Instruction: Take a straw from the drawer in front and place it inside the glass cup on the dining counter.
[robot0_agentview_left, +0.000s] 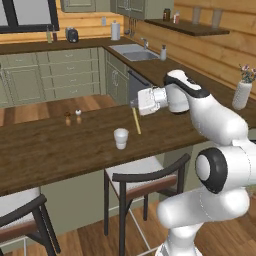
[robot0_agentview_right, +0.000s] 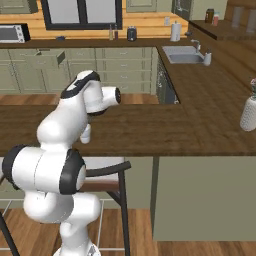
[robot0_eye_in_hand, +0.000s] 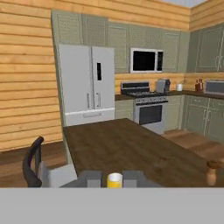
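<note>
so the pincer (robot0_agentview_left: 134, 104) is clamped shut on the top of the straw (robot0_agentview_left: 136, 121), which hangs nearly upright over the desk (robot0_agentview_left: 60, 145), and the glass cup (robot0_agentview_left: 120, 138) sits lower, a bit left and nearer, just beside the straw's bottom tip

Straw (robot0_agentview_left: 135, 121): pale yellow. Glass cup (robot0_agentview_left: 120, 138): translucent white. Counter (robot0_agentview_left: 60, 150): dark brown, wood-grain pattern. Hand (robot0_agentview_left: 134, 104): white. Cabinets (robot0_agentview_left: 60, 75): sage green. Vase (robot0_agentview_left: 241, 95): white.
</note>
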